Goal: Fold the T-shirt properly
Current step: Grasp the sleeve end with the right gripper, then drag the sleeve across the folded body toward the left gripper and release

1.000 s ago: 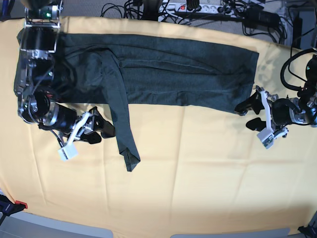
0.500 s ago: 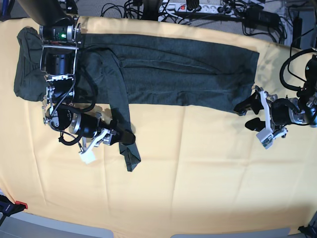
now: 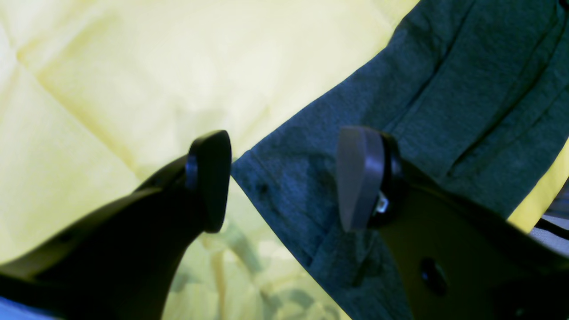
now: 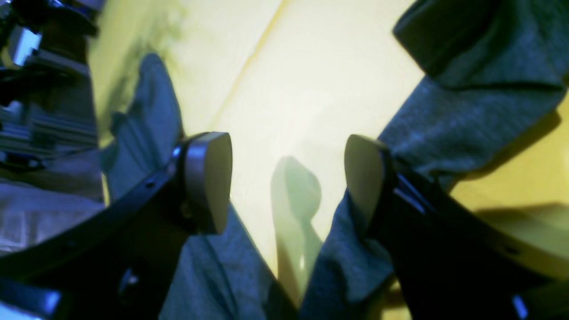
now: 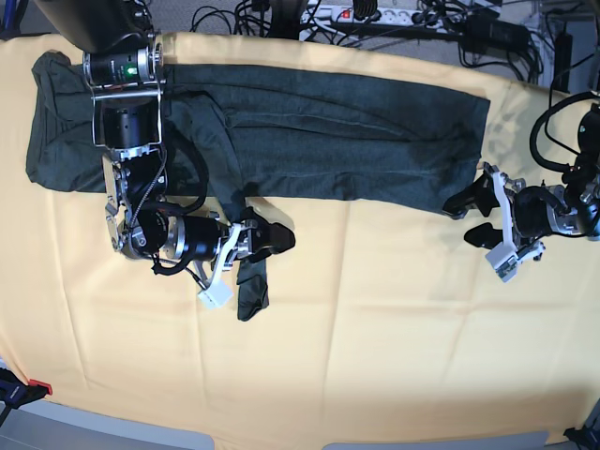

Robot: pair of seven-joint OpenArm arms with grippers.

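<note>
The dark grey T-shirt lies spread along the far side of the table, one long sleeve trailing toward the front. My right gripper hovers open over that sleeve. In the right wrist view the gripper frames bare yellow cloth, with sleeve fabric beside its right finger. My left gripper stands open at the shirt's near right corner. In the left wrist view the hem corner lies between its fingers, which hold nothing.
A pale yellow tablecloth covers the table. Cables and a power strip lie past the far edge. The right arm's body stands over the shirt's left part.
The right arm has swung rightward along the shirt's near edge, bringing its open gripper over the hanging sleeve. The left arm has stayed put.
</note>
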